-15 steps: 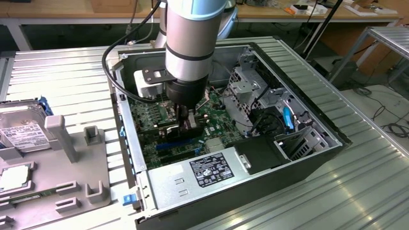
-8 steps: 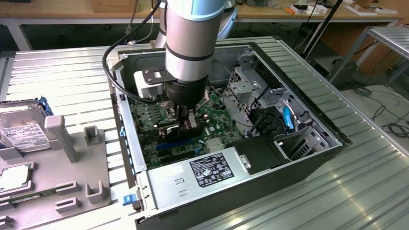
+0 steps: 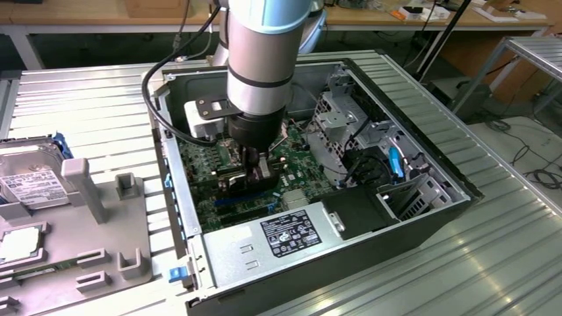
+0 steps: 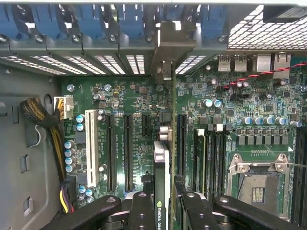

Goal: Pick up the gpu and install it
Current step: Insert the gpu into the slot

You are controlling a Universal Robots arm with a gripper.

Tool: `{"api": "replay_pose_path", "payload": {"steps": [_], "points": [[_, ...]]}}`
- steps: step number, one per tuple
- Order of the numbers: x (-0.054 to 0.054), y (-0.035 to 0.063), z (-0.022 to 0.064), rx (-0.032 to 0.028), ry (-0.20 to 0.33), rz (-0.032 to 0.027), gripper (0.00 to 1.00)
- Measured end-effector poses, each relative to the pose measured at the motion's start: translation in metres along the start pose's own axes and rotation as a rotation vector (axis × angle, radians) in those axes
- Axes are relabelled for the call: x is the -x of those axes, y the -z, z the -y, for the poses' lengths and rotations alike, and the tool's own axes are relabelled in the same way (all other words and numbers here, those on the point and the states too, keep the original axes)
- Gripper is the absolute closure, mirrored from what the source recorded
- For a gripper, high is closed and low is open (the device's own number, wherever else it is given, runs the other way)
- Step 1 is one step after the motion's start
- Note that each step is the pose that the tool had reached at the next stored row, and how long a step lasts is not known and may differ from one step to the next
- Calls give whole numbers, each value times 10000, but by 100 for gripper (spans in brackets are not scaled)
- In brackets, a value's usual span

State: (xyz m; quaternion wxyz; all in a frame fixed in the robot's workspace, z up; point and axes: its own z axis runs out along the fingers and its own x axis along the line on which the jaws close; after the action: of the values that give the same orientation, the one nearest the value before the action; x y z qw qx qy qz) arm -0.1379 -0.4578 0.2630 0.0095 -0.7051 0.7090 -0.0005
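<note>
The gpu point(image 4: 162, 160) stands on edge over the green motherboard point(image 4: 124, 96), between the long black slots. Its silvery bracket point(image 4: 169, 43) reaches the rear slot openings of the case. My gripper point(image 4: 165, 199) is shut on the card, with a black finger point(image 4: 142, 211) on one side and another on the other side. In the exterior view the gripper point(image 3: 255, 170) is down inside the open computer case point(image 3: 439, 164), low over the motherboard point(image 3: 294, 155), with the card dark between its fingers. Whether the card sits fully in a slot I cannot tell.
A power supply point(image 3: 281, 237) fills the case's near end and a metal drive cage point(image 3: 343, 118) stands toward the exterior view's right. The CPU socket point(image 4: 256, 184) lies beside the memory slots. Outside the case, a hard drive point(image 3: 31, 178) and a grey holder point(image 3: 97, 197) sit at the exterior view's left.
</note>
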Motion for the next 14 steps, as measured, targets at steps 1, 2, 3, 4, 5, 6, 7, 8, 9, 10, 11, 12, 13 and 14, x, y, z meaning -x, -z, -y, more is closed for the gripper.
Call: {"api": "replay_pose_path", "payload": {"steps": [1, 2, 3, 4, 5, 6, 7, 8, 9, 10, 11, 12, 13, 14], "points": [[0, -4, 0, 0, 0, 0, 73], [0, -4, 0, 0, 0, -1, 73], [0, -4, 0, 1, 0, -1, 73], [0, -4, 0, 0, 0, -1, 73], [0, -4, 0, 0, 0, -1, 73], [0, -4, 0, 0, 0, 0, 73], [0, -4, 0, 0, 0, -1, 73], [0, -4, 0, 0, 0, -1, 73], [0, -4, 0, 1, 0, -1, 73], [0, -4, 0, 0, 0, 0, 73], [0, -4, 0, 0, 0, 0, 73], [0, -5, 0, -1, 0, 2, 73], [0, -9, 0, -1, 0, 7, 73], [0, -16, 0, 0, 0, 7, 73]]}}
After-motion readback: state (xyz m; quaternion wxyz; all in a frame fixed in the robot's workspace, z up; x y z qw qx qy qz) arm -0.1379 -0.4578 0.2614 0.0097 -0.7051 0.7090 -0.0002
